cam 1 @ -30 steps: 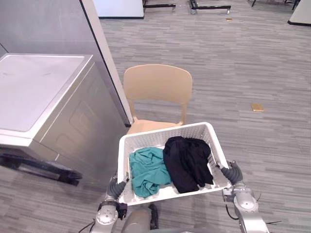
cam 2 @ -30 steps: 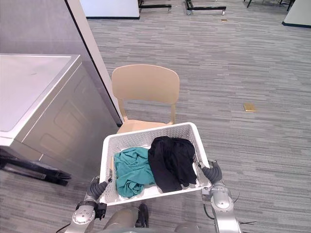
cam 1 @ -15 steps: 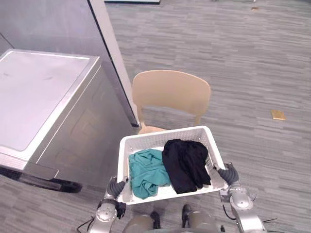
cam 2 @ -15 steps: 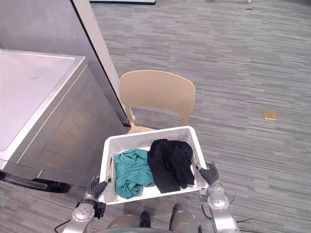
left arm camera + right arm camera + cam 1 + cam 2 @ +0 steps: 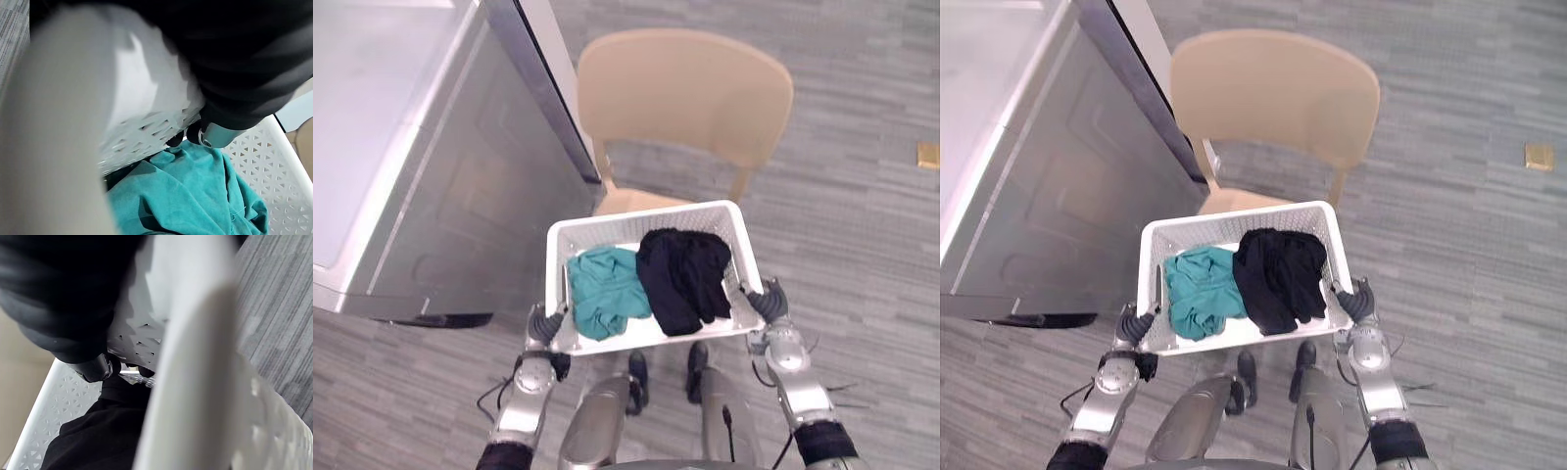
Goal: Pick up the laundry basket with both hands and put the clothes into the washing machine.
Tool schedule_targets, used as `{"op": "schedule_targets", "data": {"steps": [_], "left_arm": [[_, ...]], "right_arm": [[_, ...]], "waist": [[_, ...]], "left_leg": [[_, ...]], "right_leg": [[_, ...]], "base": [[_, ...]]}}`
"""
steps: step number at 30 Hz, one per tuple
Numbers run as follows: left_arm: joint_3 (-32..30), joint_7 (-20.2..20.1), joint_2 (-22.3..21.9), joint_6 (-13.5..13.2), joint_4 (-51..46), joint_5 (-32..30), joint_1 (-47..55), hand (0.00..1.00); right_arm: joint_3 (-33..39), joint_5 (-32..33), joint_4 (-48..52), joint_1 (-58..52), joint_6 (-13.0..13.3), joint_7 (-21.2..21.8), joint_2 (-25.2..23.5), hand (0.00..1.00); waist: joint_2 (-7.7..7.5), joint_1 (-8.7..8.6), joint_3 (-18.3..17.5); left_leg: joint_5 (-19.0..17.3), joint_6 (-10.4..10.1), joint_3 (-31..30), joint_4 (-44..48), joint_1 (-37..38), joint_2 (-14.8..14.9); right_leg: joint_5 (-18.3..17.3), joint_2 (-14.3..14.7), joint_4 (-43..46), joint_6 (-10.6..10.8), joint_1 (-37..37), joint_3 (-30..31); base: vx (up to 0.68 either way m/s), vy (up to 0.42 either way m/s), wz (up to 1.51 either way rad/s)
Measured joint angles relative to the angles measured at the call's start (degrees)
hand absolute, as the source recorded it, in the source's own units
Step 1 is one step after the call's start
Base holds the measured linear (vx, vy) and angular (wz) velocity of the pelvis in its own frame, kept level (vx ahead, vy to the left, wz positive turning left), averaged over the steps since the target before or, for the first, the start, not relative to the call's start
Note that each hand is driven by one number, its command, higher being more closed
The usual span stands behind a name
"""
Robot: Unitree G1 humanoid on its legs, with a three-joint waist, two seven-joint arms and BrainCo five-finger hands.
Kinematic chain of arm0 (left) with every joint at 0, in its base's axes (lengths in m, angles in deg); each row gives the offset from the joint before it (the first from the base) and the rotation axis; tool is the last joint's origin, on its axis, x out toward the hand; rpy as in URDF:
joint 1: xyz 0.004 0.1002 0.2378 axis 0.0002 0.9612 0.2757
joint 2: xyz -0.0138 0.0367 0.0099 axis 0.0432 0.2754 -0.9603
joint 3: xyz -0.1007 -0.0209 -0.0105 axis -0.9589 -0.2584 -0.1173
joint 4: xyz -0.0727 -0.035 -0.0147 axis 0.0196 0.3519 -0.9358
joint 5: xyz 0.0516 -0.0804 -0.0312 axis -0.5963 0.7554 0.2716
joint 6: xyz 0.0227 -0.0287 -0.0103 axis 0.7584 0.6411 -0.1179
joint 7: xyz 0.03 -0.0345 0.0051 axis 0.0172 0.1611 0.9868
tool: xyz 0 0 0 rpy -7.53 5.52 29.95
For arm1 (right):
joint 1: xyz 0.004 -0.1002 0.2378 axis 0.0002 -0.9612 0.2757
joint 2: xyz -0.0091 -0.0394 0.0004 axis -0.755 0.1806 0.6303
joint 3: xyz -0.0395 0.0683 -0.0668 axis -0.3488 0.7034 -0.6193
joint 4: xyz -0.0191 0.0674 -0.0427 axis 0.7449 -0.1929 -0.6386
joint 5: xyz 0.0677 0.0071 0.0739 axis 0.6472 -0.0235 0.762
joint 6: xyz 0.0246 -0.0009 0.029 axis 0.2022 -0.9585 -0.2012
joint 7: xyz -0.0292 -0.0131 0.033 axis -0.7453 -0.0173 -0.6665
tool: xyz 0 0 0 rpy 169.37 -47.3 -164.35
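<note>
I hold a white perforated laundry basket (image 5: 646, 217) level in front of me, off the floor. A teal garment (image 5: 604, 289) lies in its left half and a black garment (image 5: 683, 279) in its right half. My left hand (image 5: 545, 326) grips the basket's left side, its fingers (image 5: 215, 133) curled over the rim beside the teal garment (image 5: 186, 196). On the opposite side my right hand (image 5: 766, 302) grips the rim, its fingers (image 5: 98, 367) hooked inside next to the black garment (image 5: 102, 435). The grey washing machine (image 5: 401, 147) stands to the left, its top shut.
A beige chair (image 5: 685, 98) stands just beyond the basket, its seat partly under the basket's far edge. A tall grey panel (image 5: 543, 78) runs between the machine and the chair. A small tan object (image 5: 928, 154) lies on the carpet at the right.
The camera has tilted down and drawn closer, so the chair and machine look larger. Both hands keep their hold on the basket; the clothes lie as before.
</note>
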Motion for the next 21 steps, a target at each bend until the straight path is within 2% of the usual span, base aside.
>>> {"op": "schedule_targets", "data": {"steps": [1,2,3,7,12,18,21], "left_arm": [[-0.3,0.3,0.0,0.0,0.2,0.1,-1.1,1.0],[-0.8,1.1,0.4,0.0,1.2,0.4,-3.9,0.0],[-1.2,1.5,0.9,-0.4,2.4,0.4,-6.7,0.0],[-3.3,2.9,0.7,-1.1,5.1,1.2,-12.7,0.0],[-5.1,4.1,0.4,-1.9,5.3,0.9,-14.2,0.0],[-5.8,5.0,-0.3,-1.9,4.8,-0.2,-13.8,0.0],[-6.2,5.1,-0.5,-2.0,2.5,-0.1,-11.7,0.0]], "right_arm": [[-0.2,0.0,0.0,0.9,0.0,-0.4,0.0,1.0],[-0.3,0.0,-0.1,2.9,0.0,-1.2,0.0,1.0],[-0.3,0.1,-0.7,4.7,0.0,-2.3,-0.1,0.0],[-0.3,1.8,-3.0,8.8,0.3,-3.8,-0.8,0.0],[-0.5,3.3,-3.9,9.5,1.5,-3.7,-1.8,0.0],[-0.5,4.5,-3.6,7.5,2.7,-3.5,-1.8,0.0],[-0.3,4.6,-1.1,3.9,2.4,-2.3,-2.3,0.0]], "waist": [[0.01,0.02,0.2],[0.03,0.05,0.8],[-0.33,0.2,1.0],[-0.74,0.9,1.7],[-0.87,1.14,1.8],[-1.1,1.25,1.9],[-1.99,1.34,2.4]], "left_leg": [[-1.0,0.5,0.0,0.8,-1.1,0.7],[-3.2,1.4,0.3,1.9,-2.9,1.7],[-3.9,1.6,0.7,3.5,-5.5,2.6],[-4.2,1.4,1.2,6.0,-9.2,4.0],[-4.1,1.2,1.2,7.3,-10.3,5.8],[-3.8,1.4,0.9,7.4,-9.9,6.3],[-3.8,1.4,0.9,7.1,-7.9,6.5]], "right_leg": [[0.0,0.5,0.7,0.0,-1.1,0.0],[0.1,1.3,2.2,-0.1,-3.5,-0.1],[0.2,1.7,3.4,-0.4,-6.0,0.0],[1.3,2.4,4.2,-1.6,-9.2,-0.1],[1.7,3.4,3.6,-1.8,-9.3,-1.1],[1.9,3.6,3.5,-2.2,-8.4,-1.9],[1.9,3.9,3.0,-2.2,-6.3,-1.9]], "base": [[-0.23,-0.034,-0.24],[-0.21,-0.03,-0.18],[-0.22,-0.036,-0.16],[-0.19,-0.043,-0.09],[-0.07,-0.044,0.0],[-0.01,-0.012,0.02],[0.01,0.004,-0.01]]}}
